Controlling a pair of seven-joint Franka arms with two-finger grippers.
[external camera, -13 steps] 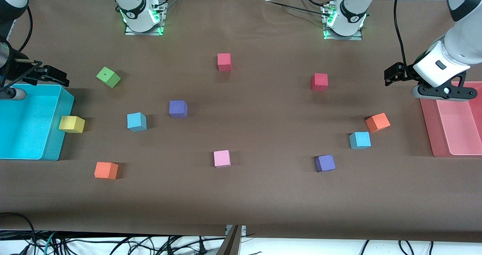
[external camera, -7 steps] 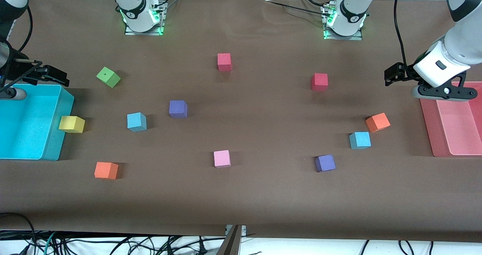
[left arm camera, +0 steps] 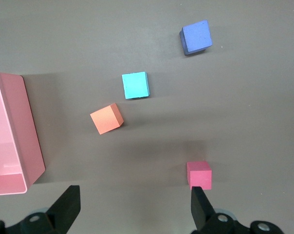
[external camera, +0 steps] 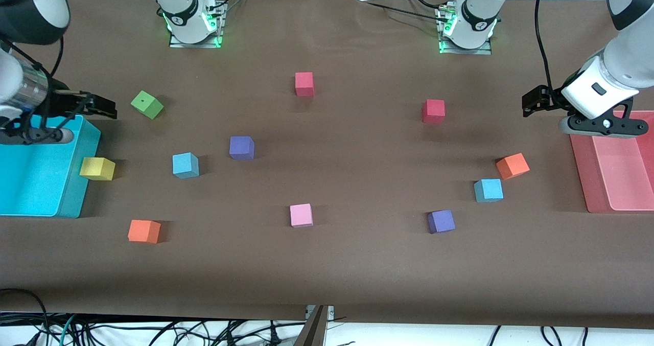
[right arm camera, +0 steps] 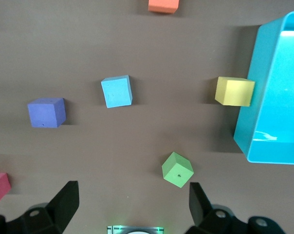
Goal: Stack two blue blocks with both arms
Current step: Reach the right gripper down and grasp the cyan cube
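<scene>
Sky-blue blocks, 2 in number, lie well apart on the bench, one (external camera: 185, 165) beside a purple cube (external camera: 241, 147), one (external camera: 488, 190) beside an orange cube (external camera: 512, 165); both grippers, right (external camera: 97, 108) and left (external camera: 531, 103), hover with fingers released, risking a wrong-colour grasp.

1. The blue block (external camera: 185, 165) toward the right arm's end of the tabletop (external camera: 327, 264) stands free on all sides; the purple cube (external camera: 241, 147) sits near it.
2. The other blue block (external camera: 488, 190) is hemmed in: an orange cube (external camera: 512, 165) just beside it, another purple cube (external camera: 441, 221) near.
3. A pink cube (external camera: 301, 215) stands alone mid-tabletop, with bare cloth along the front edge.
4. Both hands hang open over the tabletop's ends, the right hand (external camera: 102, 107) by the blue bin (external camera: 71, 192), the left hand (external camera: 531, 100) by the pink tray (external camera: 582, 172).
</scene>
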